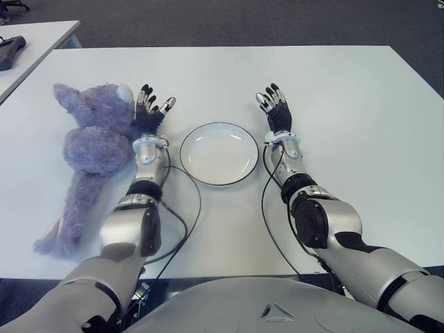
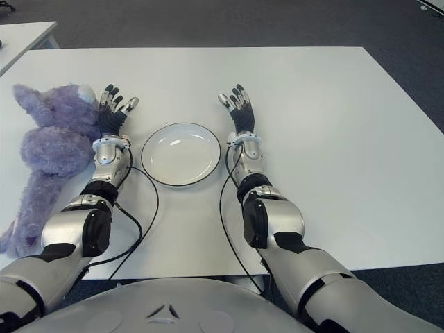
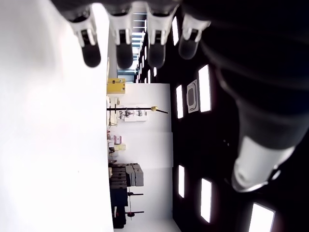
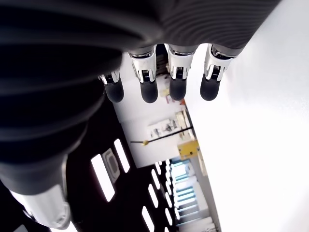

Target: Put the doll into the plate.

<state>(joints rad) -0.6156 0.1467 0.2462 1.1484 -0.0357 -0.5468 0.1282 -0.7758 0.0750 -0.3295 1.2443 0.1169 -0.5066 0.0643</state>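
Plate: flanked by both hands, mid-table.
Doll: near left edge, beside left hand.
Hands: left and right hand both spread, empty.

On the table: 1 purple plush doll, 1 white plate.

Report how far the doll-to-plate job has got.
Done: nothing. The purple doll lies on the table, left of the empty plate. In hand: nothing; the left hand is open beside the doll, the right hand open right of the plate. Left: grasp, carry, place.
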